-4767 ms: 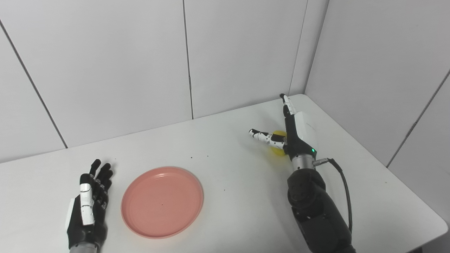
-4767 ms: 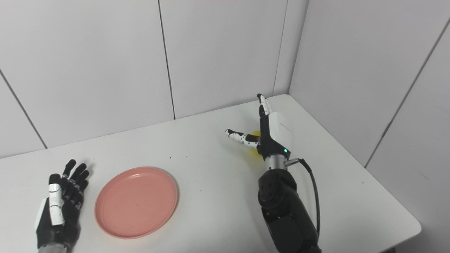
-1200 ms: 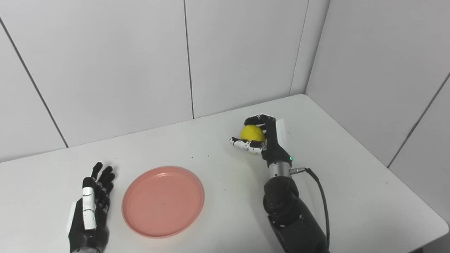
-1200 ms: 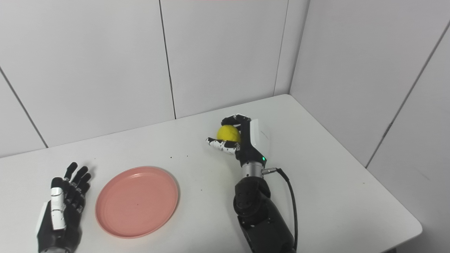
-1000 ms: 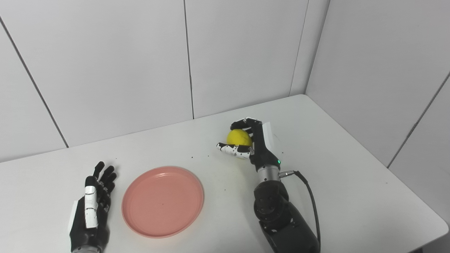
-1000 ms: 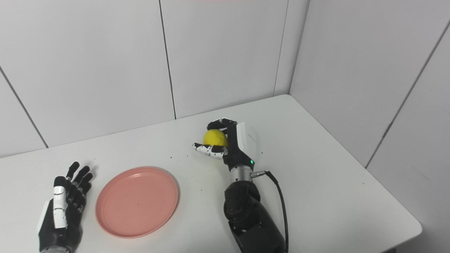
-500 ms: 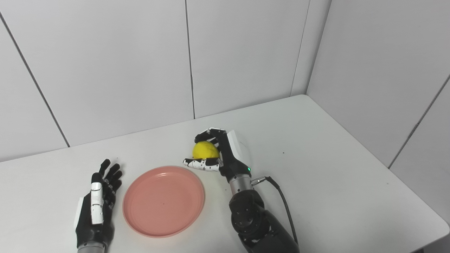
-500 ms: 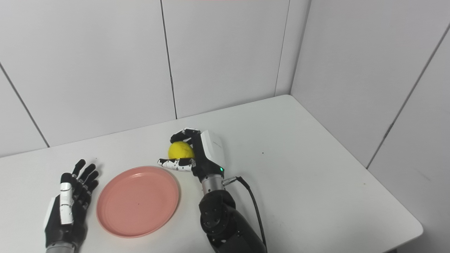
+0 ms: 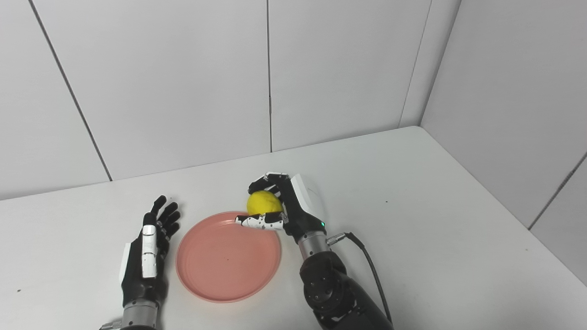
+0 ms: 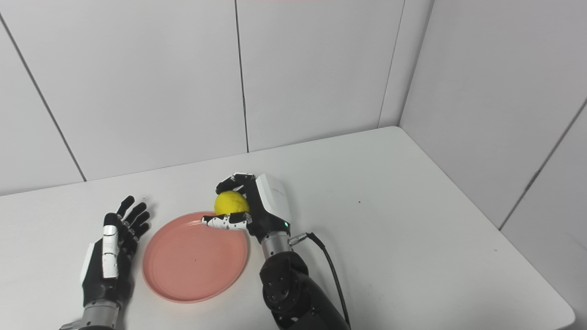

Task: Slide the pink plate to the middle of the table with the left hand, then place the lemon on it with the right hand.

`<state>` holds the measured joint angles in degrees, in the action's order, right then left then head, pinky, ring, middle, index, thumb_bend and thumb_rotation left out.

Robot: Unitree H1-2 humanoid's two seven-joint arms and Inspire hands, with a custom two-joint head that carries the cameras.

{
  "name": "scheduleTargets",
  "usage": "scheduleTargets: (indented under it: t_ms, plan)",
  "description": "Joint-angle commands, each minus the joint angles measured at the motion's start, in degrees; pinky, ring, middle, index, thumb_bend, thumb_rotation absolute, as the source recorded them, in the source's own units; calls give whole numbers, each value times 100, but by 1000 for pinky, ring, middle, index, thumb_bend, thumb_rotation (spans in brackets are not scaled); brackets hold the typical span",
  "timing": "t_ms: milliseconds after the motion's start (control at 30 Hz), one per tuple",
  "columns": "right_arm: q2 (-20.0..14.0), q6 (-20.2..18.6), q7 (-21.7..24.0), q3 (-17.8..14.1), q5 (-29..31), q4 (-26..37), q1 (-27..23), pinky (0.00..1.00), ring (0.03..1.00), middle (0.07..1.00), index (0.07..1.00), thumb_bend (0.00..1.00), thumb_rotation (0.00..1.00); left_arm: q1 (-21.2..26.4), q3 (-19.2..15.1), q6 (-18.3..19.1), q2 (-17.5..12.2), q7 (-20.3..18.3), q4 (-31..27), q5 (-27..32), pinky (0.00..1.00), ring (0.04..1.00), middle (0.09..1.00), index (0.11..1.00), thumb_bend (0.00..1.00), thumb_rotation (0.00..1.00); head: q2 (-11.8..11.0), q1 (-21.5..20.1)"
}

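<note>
Right hand (image 9: 286, 206) grips lemon (image 9: 262, 203) over pink plate (image 9: 220, 266) rim.

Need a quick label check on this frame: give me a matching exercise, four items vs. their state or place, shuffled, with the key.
Items:
1. lemon
2. plate
3. left hand
4. right hand

States:
A. open, fingers spread, beside the plate
B. pink, flat on the table, nothing resting on it
C. yellow, held above the plate's far rim
D. closed around the fruit

Pairs: 1-C, 2-B, 3-A, 4-D
</note>
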<state>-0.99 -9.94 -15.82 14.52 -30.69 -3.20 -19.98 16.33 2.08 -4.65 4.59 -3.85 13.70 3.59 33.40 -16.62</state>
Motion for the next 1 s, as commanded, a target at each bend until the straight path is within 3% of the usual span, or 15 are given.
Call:
scheduleTargets:
  t_ms: [0, 733, 967]
  plan:
    - [75, 321, 11, 34, -55, 228, -247, 325, 427, 511, 370, 492, 0, -125, 40, -163, 93, 60, 112, -48, 884, 876, 872, 879, 651, 1000, 40, 114]
    - [69, 410, 495, 119, 23, 402, -212, 328, 438, 509, 371, 493, 0, -139, 136, -188, 332, 424, 64, -370, 868, 858, 852, 849, 672, 996, 273, 1280]
    - [109, 427, 591, 178, 27, 376, -158, 333, 436, 508, 371, 494, 0, -160, 131, -141, 380, 410, 10, -316, 875, 863, 854, 847, 658, 999, 314, 1192]
